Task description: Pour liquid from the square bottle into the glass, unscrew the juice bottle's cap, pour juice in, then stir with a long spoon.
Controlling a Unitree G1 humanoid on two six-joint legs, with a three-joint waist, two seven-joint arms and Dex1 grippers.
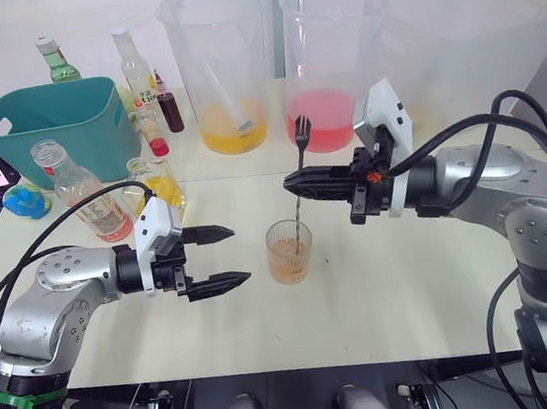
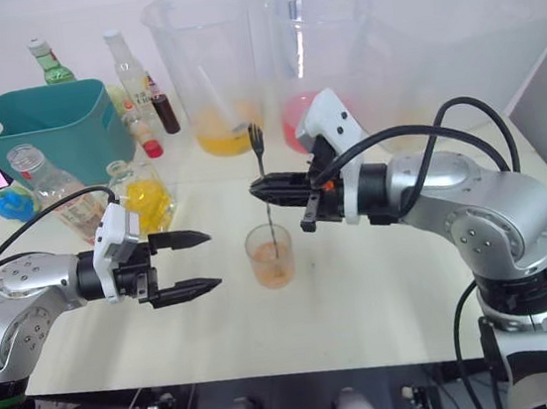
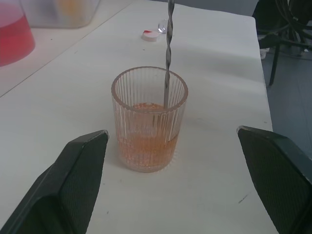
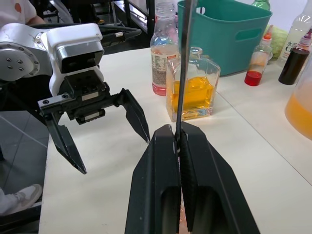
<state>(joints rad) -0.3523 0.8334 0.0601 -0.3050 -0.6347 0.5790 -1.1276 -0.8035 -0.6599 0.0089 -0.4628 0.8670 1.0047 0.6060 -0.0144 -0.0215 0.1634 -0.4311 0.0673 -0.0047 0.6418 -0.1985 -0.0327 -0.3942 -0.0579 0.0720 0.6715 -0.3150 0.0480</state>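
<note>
My right gripper clamps the long thin silver metal bar spoon upright to stir the small clear ribbed glass below, my left gripper spread beside it.

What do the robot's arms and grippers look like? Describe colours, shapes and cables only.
Both arms are rounded silver-grey metal shells with small dark bolts at the joints. Loose black cables loop outside each arm. The left gripper and right gripper each have two black pointed fingers on a black base, with a white boxy camera housing on the wrist. A green ring circles the left arm near its base.
</note>
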